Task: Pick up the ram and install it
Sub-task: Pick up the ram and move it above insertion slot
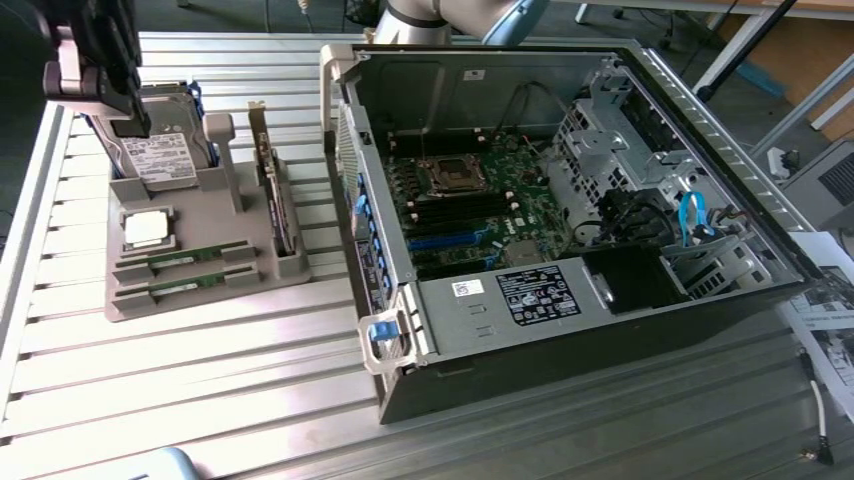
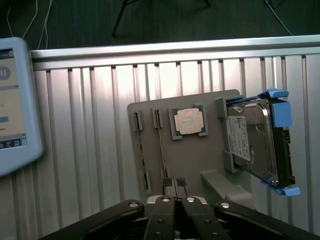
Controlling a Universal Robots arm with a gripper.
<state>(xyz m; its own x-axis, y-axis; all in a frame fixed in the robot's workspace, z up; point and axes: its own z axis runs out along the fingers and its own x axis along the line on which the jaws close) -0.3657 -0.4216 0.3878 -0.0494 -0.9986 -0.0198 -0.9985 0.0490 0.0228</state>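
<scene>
Two ram sticks (image 1: 187,259) (image 1: 184,286), thin and green, lie side by side in slots of the grey holder tray (image 1: 200,300), near its front. In the wrist view they run as narrow strips (image 2: 139,152) (image 2: 162,147) beside the square silver processor (image 2: 189,121). My gripper (image 1: 118,105) hangs high above the tray, near the ram and the processor. Its fingers (image 2: 165,200) are pressed together and hold nothing. The open computer case (image 1: 561,200) shows the motherboard with black and blue memory slots (image 1: 454,215).
A tall green expansion card (image 1: 275,200) stands upright in the tray between the ram and the case. The hard drive (image 2: 255,145) has blue rails. A tablet (image 2: 12,100) rests on the ribbed metal table (image 1: 200,390). Papers (image 1: 827,320) lie at the exterior view's right.
</scene>
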